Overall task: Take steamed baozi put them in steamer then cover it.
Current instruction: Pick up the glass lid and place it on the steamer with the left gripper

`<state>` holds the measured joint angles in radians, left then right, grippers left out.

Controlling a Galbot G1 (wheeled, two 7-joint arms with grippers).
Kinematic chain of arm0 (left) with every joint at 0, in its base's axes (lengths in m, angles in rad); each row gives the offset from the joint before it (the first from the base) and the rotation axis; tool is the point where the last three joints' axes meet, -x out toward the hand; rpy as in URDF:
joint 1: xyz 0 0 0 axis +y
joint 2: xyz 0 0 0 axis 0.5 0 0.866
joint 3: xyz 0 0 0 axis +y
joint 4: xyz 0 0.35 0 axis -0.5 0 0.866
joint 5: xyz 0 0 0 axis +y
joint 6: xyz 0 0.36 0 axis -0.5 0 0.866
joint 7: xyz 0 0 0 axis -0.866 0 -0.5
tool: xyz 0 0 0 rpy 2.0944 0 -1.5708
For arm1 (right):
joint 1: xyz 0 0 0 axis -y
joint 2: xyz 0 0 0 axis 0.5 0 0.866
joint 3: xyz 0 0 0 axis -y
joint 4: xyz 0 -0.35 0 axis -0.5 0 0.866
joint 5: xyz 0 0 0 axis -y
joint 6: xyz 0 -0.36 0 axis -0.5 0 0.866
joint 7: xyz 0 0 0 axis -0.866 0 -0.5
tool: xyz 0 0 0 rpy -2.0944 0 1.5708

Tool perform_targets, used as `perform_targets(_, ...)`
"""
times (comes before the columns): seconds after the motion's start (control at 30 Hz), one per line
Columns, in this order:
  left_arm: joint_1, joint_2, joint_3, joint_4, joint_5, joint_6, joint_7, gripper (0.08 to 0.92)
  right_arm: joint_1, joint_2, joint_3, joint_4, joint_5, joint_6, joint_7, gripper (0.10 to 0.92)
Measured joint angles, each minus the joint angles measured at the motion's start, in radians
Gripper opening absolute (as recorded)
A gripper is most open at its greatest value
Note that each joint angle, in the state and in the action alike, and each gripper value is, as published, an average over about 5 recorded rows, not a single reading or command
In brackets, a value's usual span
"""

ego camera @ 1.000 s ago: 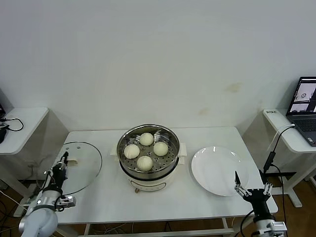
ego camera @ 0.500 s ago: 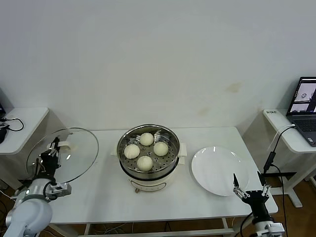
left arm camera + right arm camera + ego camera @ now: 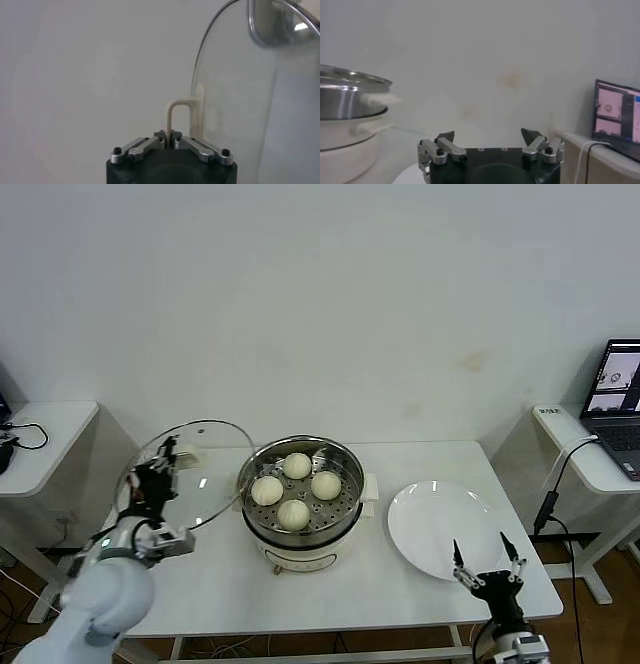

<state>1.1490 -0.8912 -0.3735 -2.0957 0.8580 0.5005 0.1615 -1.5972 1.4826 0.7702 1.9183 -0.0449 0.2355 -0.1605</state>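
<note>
Several cream-white baozi (image 3: 294, 490) lie on the perforated tray inside the steel steamer (image 3: 345, 519), which stands on its cream base mid-table. My left gripper (image 3: 160, 474) is shut on the cover's cream bar handle (image 3: 176, 114). It holds the glass cover (image 3: 210, 469) tilted in the air, just left of the steamer's rim. In the left wrist view the cover (image 3: 235, 95) rises at a slant beside the handle. My right gripper (image 3: 484, 565) stands open and holds nothing, low by the table's front right corner.
A flat white plate (image 3: 440, 529) lies right of the steamer, just behind the right gripper. The steamer (image 3: 345, 97) also shows in the right wrist view. Side tables stand at both ends; the right one carries a laptop (image 3: 618, 389) and a cable.
My left gripper has lifted the cover off the table's left end and carried it up and right, close to the steamer. The right gripper has drifted slightly left and lower.
</note>
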Motion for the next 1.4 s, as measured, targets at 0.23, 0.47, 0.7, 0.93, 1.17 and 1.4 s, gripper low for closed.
perform_targets(0.23, -0.142, -0.072, 0.162, 0.052, 0.087, 0.045, 0.062, 0.132, 0.003, 0.033, -0.026, -0.008, -0.065, -0.001, 0.001, 0.823)
perform_targets(0.47, -0.251, -0.163, 0.287, 0.12, 0.202, 0.064, 0.117, 0.132, 0.009, 0.058, -0.038, -0.016, -0.109, -0.005, 0.005, 0.823)
perform_targets(0.7, -0.293, -0.262, 0.355, 0.184, 0.32, 0.064, 0.161, 0.132, 0.009, 0.064, -0.035, -0.019, -0.128, -0.013, 0.01, 0.823)
perform_targets(0.93, -0.307, -0.356, 0.388, 0.24, 0.415, 0.055, 0.173, 0.132, 0.01, 0.066, -0.036, -0.028, -0.138, -0.013, 0.013, 0.823)
perform_targets(1.17, -0.303, -0.42, 0.391, 0.287, 0.486, 0.035, 0.17, 0.132, 0.007, 0.059, -0.035, -0.029, -0.137, -0.013, 0.013, 0.823)
perform_targets(1.4, -0.286, -0.458, 0.384, 0.313, 0.535, 0.019, 0.165, 0.132, 0.006, 0.058, -0.039, -0.032, -0.138, -0.013, 0.013, 0.823)
